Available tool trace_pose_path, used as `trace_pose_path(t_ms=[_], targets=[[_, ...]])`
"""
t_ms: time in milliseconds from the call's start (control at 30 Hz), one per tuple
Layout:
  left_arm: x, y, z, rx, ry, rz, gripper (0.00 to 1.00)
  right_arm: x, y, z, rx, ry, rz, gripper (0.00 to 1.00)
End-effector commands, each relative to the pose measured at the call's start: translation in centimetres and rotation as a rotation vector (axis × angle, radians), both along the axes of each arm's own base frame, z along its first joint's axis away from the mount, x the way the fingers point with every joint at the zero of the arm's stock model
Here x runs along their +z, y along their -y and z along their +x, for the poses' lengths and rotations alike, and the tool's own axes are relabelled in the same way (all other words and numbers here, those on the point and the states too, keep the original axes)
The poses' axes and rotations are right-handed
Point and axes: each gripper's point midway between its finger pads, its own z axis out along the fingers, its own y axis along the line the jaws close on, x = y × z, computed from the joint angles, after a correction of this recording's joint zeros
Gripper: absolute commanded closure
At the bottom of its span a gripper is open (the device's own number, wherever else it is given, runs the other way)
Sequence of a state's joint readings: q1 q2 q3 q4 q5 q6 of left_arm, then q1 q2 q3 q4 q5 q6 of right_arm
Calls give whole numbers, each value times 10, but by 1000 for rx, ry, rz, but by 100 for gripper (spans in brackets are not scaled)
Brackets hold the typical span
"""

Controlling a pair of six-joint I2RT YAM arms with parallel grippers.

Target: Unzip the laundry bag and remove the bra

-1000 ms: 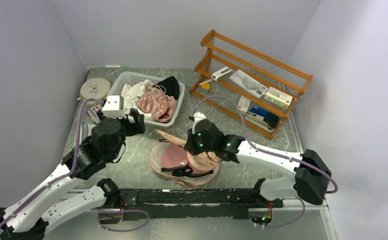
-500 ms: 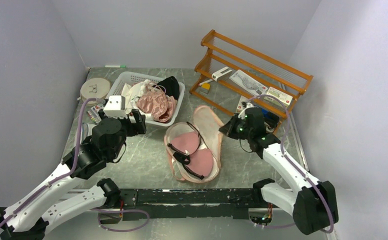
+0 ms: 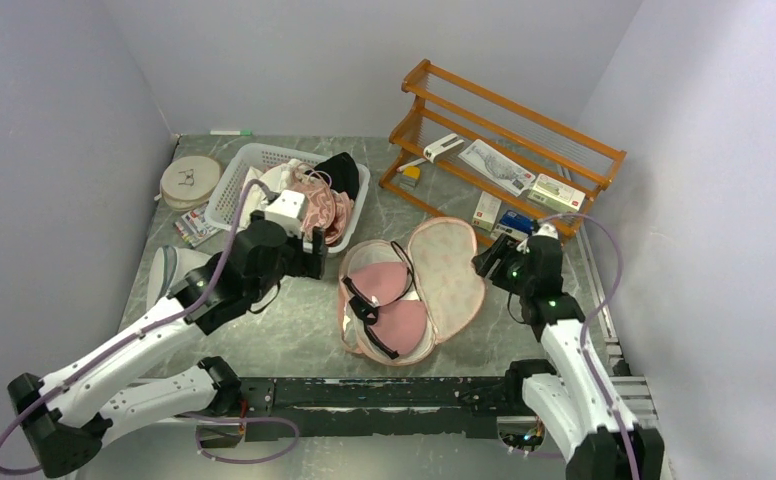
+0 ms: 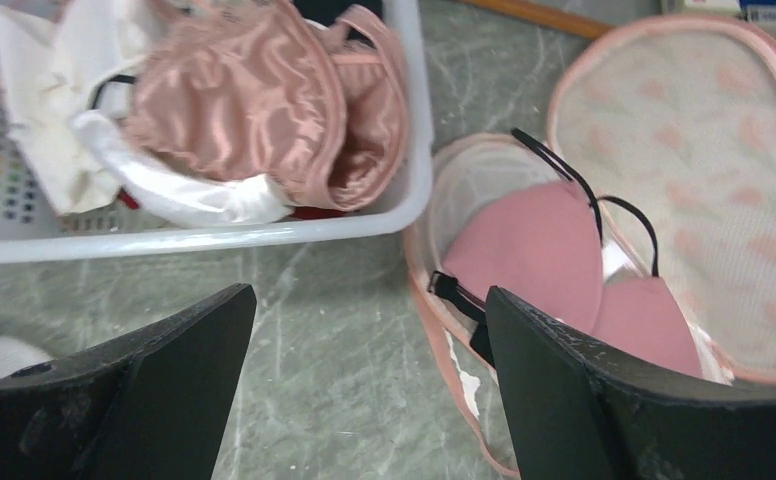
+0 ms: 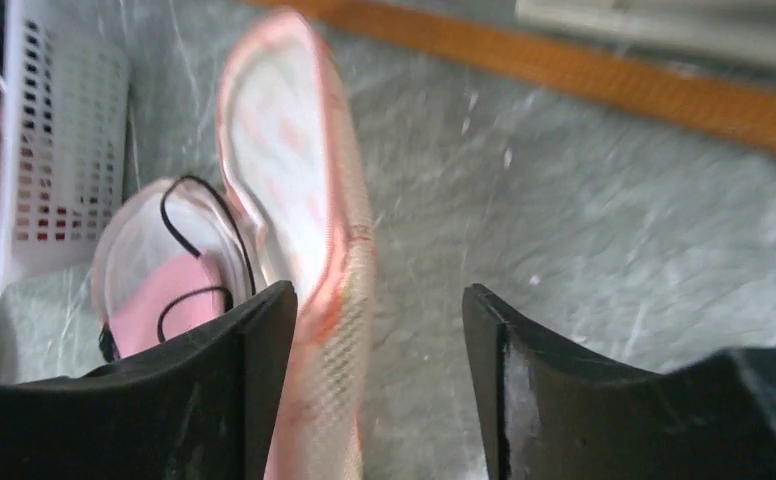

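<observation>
The left pincer (image 3: pixel 316 258), jaws spread wide and empty, hangs between the white basket (image 3: pixel 226 172) and the laundry bag (image 3: pixel 451 262), seemingly lined up to reach in. The bag lies unzipped on the worktop (image 3: pixel 294 330), lid folded open to the right, so the bra (image 3: pixel 396 318) rests exposed, cups up, in the lower half. The right pincer (image 3: pixel 486 262), likewise agape and empty, sits beside the lid's outer edge, probably to stay clear of that reach.

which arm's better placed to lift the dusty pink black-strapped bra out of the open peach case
Left, probably. The left gripper is open, facing the dusty pink bra; the opened lid of the peach case lies between the right gripper and it.
</observation>
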State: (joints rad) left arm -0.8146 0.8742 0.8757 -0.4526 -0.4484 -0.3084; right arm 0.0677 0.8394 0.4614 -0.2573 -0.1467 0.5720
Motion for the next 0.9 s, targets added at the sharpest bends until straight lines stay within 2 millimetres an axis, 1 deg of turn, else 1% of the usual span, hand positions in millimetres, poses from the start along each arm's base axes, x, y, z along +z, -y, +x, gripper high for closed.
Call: trace_pose_path(t_ms=[0,33,100,133,233,300,367,433,467,567,633,700,800,867], targets=[[-7,38,-3,-175,-53,-18,3,14,35,-2,-177,64,-94,28],[-13,46,-5,-207,-82,-21,3,20,38,-2,-192,77,-101,24],[-24,61,-10,-263,-142,-46,3,31,39,-1,-189,110,-110,21],[-31,69,-15,-287,-177,-72,3,38,31,0,-136,142,-99,20],[-56,92,-33,-347,-300,-201,3,53,-13,-3,130,221,-4,19],[-69,107,-47,-372,-384,-323,4,51,-44,-12,306,220,87,18],[-84,117,-56,-372,-443,-405,4,41,-67,-24,433,185,175,18],[-98,125,-60,-356,-495,-454,5,27,-81,-36,509,161,209,18],[-105,128,-61,-336,-522,-461,6,22,-85,-40,533,164,201,18],[-119,134,-64,-270,-567,-433,7,9,-91,-49,546,152,186,14],[-124,137,-70,-240,-568,-401,6,2,-89,-50,488,103,220,12],[-127,135,-74,-215,-566,-388,5,-14,-79,-47,375,22,224,11],[-131,127,-76,-167,-577,-398,4,-40,-61,-45,233,-60,193,9],[-131,124,-78,-149,-582,-410,3,-45,-57,-43,194,-63,200,8]])
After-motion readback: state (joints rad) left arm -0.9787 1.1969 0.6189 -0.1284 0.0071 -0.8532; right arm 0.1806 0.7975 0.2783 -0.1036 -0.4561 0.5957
